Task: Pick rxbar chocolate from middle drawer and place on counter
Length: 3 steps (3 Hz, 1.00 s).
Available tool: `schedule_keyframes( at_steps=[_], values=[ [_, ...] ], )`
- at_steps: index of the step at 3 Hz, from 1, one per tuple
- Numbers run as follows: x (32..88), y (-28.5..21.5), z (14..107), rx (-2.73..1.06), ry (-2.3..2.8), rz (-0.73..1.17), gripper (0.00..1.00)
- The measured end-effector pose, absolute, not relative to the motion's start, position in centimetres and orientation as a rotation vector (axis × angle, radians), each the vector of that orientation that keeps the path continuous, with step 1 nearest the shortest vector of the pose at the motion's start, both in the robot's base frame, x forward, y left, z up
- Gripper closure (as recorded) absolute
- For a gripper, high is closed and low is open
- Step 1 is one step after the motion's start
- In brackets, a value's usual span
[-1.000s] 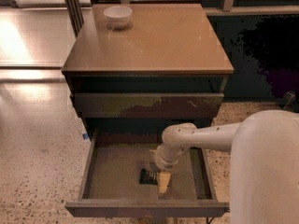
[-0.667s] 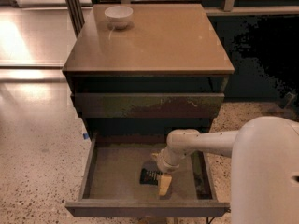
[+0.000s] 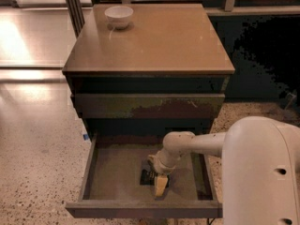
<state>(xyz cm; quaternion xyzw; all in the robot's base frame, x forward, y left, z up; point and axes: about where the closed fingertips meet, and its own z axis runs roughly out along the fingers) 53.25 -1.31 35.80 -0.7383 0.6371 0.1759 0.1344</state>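
Note:
The middle drawer (image 3: 112, 182) is pulled open low on the cabinet, showing its flat grey-brown floor. The rxbar chocolate (image 3: 146, 177), a small black bar, lies on that floor near the centre. My gripper (image 3: 160, 184) reaches down into the drawer from the right on a white arm. It sits right at the bar's right end and covers part of it. Whether it holds the bar is not visible. The counter (image 3: 154, 41) is the glossy tan top of the cabinet, above and behind the drawer.
A white bowl (image 3: 118, 16) stands at the counter's back left corner. A shut drawer front with worn patches (image 3: 150, 106) sits above the open drawer. My white arm housing (image 3: 262, 172) fills the lower right. Speckled floor (image 3: 37, 172) lies to the left.
The gripper has dropped slightly lower toward the drawer's front, over the bar's right end. The bar has not moved.

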Motion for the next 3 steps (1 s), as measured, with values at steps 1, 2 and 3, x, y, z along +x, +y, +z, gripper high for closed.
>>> schedule_keyframes(
  at_steps=[1, 2, 3],
  values=[
    [53.2, -1.3, 35.8, -2.14, 1.847, 0.51, 0.0],
    [53.0, -1.5, 34.1, -2.149, 1.899, 0.509, 0.0],
    [52.7, -2.2, 32.9, -2.15, 1.951, 0.526, 0.0]
  ],
)
